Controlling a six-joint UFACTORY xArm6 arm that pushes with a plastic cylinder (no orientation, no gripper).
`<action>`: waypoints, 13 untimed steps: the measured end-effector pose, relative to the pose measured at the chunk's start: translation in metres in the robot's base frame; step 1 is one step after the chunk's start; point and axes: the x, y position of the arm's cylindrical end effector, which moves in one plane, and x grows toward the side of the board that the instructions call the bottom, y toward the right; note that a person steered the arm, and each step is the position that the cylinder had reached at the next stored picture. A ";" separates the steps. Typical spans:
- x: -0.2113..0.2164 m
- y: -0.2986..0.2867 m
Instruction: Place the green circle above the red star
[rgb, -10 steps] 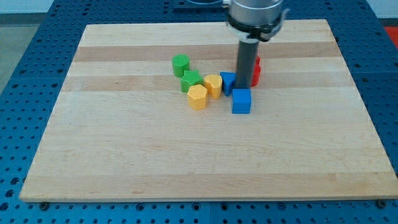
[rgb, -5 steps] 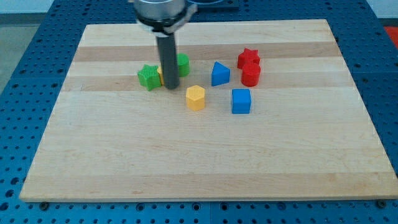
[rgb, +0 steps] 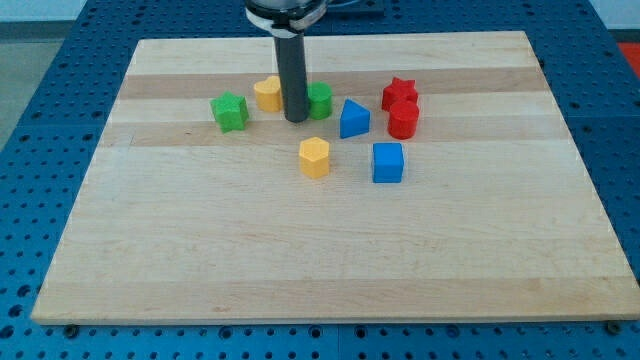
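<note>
The green circle (rgb: 319, 100) sits in the upper middle of the wooden board (rgb: 320, 240), partly hidden behind my rod. My tip (rgb: 295, 119) rests on the board against the circle's left side, between it and a yellow block (rgb: 267, 94). The red star (rgb: 399, 92) lies further to the view's right, at about the same height as the circle, with a red round block (rgb: 403, 119) touching it just below.
A blue triangle (rgb: 353, 119) lies between the green circle and the red blocks. A green star (rgb: 230, 111) is at the left of the group. A yellow hexagon (rgb: 314, 157) and a blue cube (rgb: 388, 162) sit lower down.
My tip has moved right and slightly up. The green circle has shifted right toward the blue triangle, the yellow block now shows at the rod's left, and the green star moved slightly left and up.
</note>
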 end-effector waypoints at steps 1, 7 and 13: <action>-0.015 0.009; -0.071 0.035; -0.072 0.099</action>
